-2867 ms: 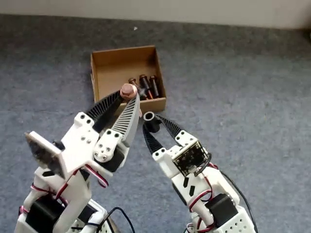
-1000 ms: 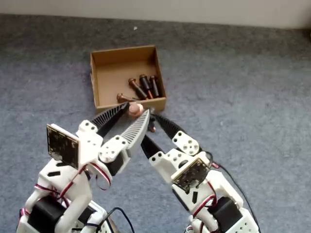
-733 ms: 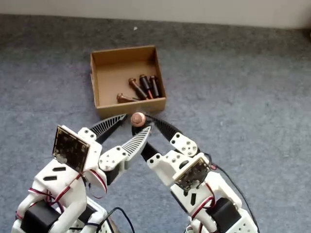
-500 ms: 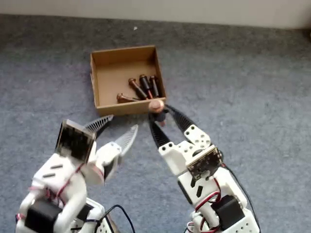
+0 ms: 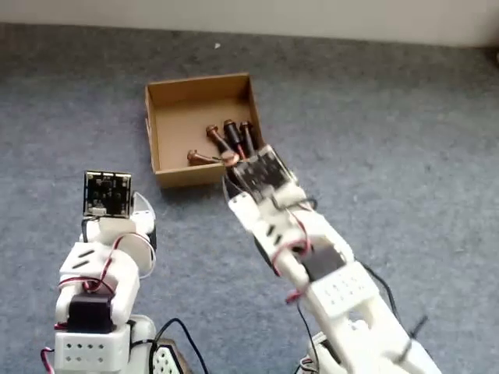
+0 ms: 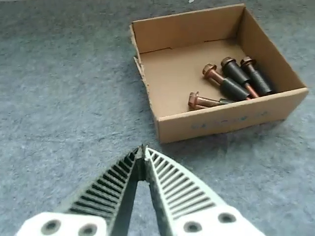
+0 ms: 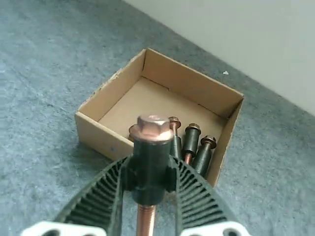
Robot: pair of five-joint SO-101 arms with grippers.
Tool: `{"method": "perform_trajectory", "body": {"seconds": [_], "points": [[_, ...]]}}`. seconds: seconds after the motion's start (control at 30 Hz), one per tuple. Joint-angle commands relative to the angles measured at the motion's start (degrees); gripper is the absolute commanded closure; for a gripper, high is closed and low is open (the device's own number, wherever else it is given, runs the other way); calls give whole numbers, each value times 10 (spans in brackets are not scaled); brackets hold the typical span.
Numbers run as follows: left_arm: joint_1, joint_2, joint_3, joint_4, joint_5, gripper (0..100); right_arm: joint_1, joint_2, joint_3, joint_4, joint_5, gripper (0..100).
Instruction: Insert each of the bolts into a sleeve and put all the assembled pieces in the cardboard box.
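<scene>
The right gripper (image 7: 147, 169) had its fingers (image 7: 103, 196) clamped on the black sleeve (image 7: 147, 189) from both sides. The bolt (image 7: 153, 127) stood through the sleeve, copper head on top and the end of the shank showing below. The piece hung roughly above the near wall of the cardboard box (image 7: 96, 130), not clearly over its floor. Four finished pieces (image 6: 231, 83) lay inside, three side by side along one wall and one close to the near wall.

The step in hand looked like the drop into the box. The grip was on the sleeve alone, so the bolt probably sat there only by its head. It would be best kept upright until low, since a tilt might let it slide out. A good release called for carrying the piece past the near wall, over bare cardboard beside the others, and lowering it before the fingers parted.

The left gripper (image 6: 143, 155), fingers together on nothing, hung over the grey worktop (image 6: 59, 98) short of the box, out of the way.
</scene>
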Motion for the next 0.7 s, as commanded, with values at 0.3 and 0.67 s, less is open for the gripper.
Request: {"method": "perform_trajectory", "body": {"seconds": [0.3, 0.67], "points": [[-65, -3, 26, -55, -4, 995, 6, 368, -265, -178, -4, 993], [-65, -3, 35, -58, -5, 995, 6, 610, -462, -178, -4, 940]]}}
